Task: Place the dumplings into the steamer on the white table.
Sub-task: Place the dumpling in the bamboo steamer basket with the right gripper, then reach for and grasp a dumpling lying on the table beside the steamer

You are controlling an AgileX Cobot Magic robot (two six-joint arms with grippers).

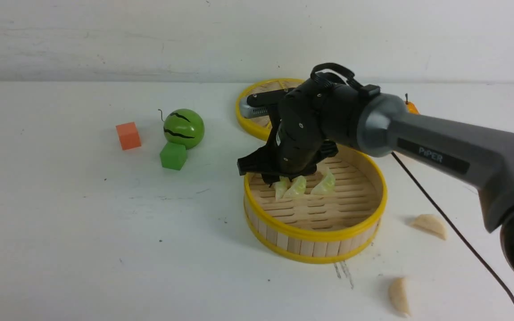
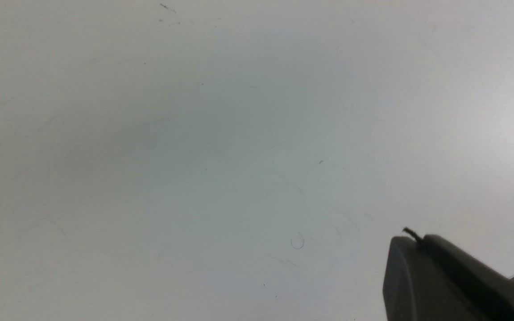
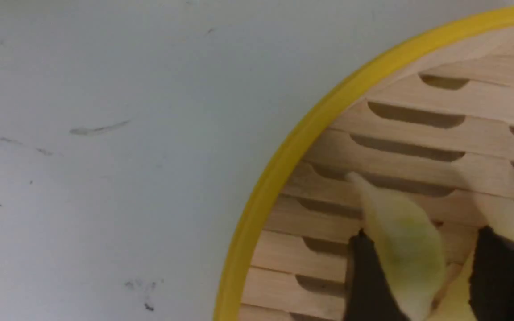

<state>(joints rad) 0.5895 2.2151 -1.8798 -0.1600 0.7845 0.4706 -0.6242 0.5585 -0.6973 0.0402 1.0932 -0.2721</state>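
The steamer (image 1: 328,234) stands mid-table on the white table (image 1: 83,232). My right gripper (image 1: 283,180) reaches down into its back-left part. In the right wrist view its dark fingers (image 3: 368,281) stand apart. A pale green dumpling (image 3: 402,240) lies between them on the slats, leaning on one finger with a gap to the other. A second green dumpling (image 1: 326,183) rests beside it on the slats. Two cream dumplings (image 1: 429,225) (image 1: 399,295) lie on the table to the steamer's right. My left gripper (image 2: 420,238) is shut over bare table.
A flat woven lid (image 1: 257,120) lies behind the steamer. To the left are a green striped ball (image 1: 184,128), a green cube (image 1: 173,155) and an orange cube (image 1: 128,136). An orange fruit (image 1: 412,107) peeks out behind my right arm. A black cable (image 1: 440,209) crosses the table at right.
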